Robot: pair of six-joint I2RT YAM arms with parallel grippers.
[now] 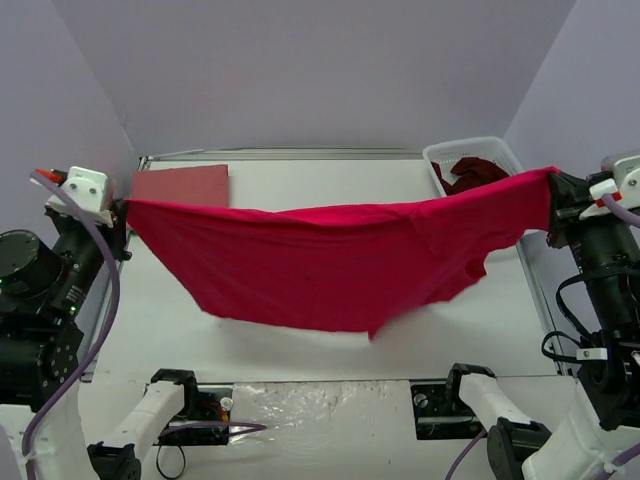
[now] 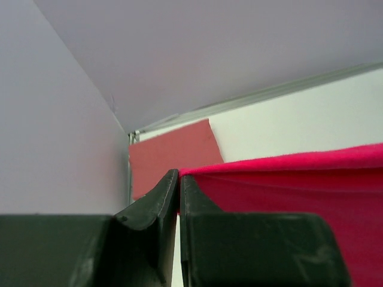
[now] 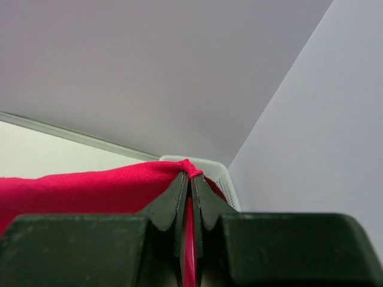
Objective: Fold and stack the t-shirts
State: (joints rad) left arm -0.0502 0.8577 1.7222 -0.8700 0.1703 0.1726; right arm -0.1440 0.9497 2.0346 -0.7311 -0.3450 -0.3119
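Observation:
A bright crimson t-shirt [image 1: 330, 265] hangs stretched in the air between my two grippers, sagging in the middle above the table. My left gripper [image 1: 124, 207] is shut on its left corner; the left wrist view shows the cloth [image 2: 299, 197] pinched between the closed fingers [image 2: 149, 206]. My right gripper [image 1: 553, 190] is shut on its right corner, with cloth [image 3: 90, 185] bunched at the fingertips [image 3: 179, 191]. A dull salmon-red shirt [image 1: 182, 183] lies folded flat at the back left, also in the left wrist view [image 2: 170, 152]. A dark maroon shirt [image 1: 470, 173] lies crumpled in the basket.
A white lattice basket [image 1: 436, 157] stands at the back right; its rim also shows in the right wrist view [image 3: 218, 170]. Grey walls close the table at the back and sides. A crinkled plastic sheet [image 1: 320, 400] lies between the arm bases.

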